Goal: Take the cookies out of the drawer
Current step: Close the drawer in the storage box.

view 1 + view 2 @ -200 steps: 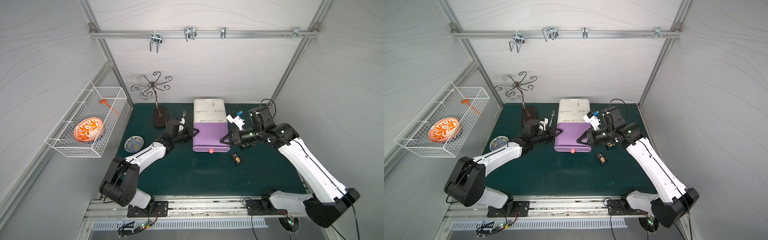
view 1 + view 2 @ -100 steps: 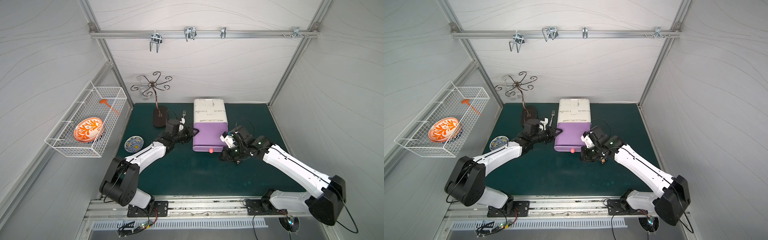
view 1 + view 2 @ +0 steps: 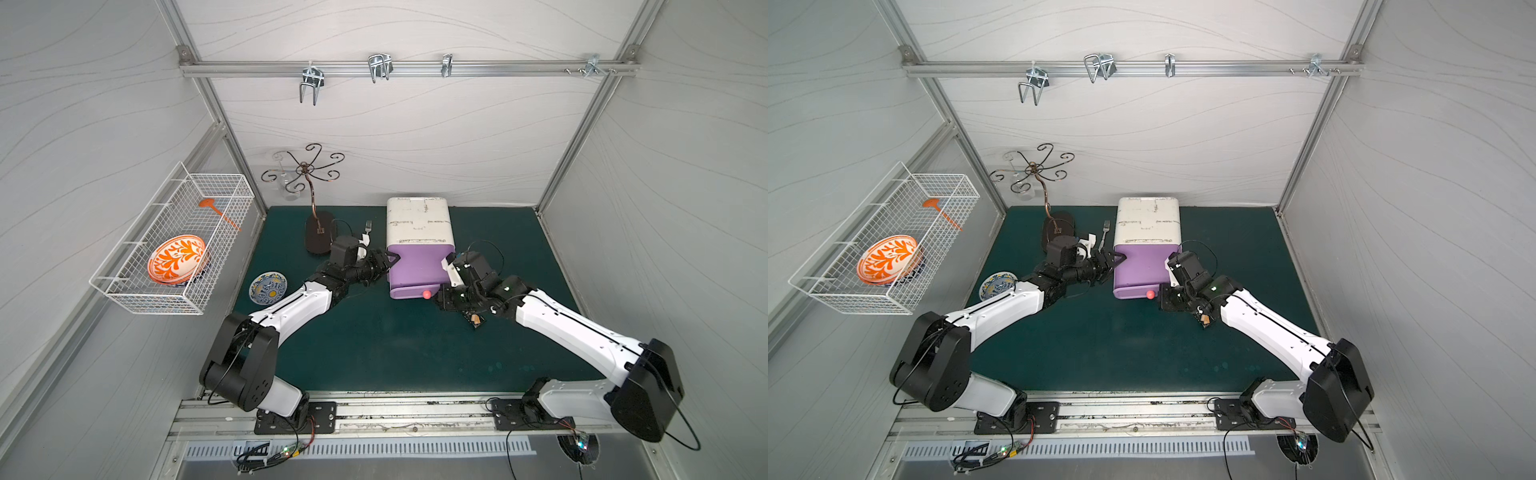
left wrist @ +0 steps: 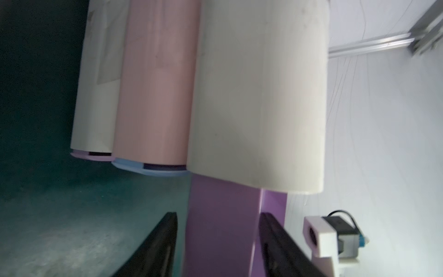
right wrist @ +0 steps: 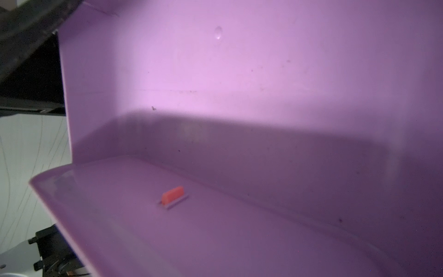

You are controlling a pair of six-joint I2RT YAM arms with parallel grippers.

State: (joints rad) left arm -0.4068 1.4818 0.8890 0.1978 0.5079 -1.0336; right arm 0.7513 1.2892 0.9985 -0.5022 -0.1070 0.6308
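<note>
The purple drawer (image 3: 417,266) stands pulled out of the white cabinet (image 3: 417,222), with a red knob (image 3: 426,294) on its front. My left gripper (image 3: 390,261) is open. Its black fingers (image 4: 271,230) straddle the drawer's left side wall (image 4: 223,227) with a gap showing. My right gripper (image 3: 441,297) sits low at the drawer's front right corner beside the knob, shut, and its fingers are out of the right wrist view. That view shows bare purple drawer walls (image 5: 239,72). One black cookie packet (image 3: 474,320) lies on the green mat, partly under my right arm.
A silver fork (image 3: 367,227) and a black mug-tree stand (image 3: 318,237) are left of the cabinet. A small blue plate (image 3: 269,286) lies by my left arm. On the left wall hangs a wire basket (image 3: 232,195) holding an orange plate.
My right arm has swung down from the drawer's right side to its front corner by the knob. My left jaws have spread wider on the drawer's side wall.
</note>
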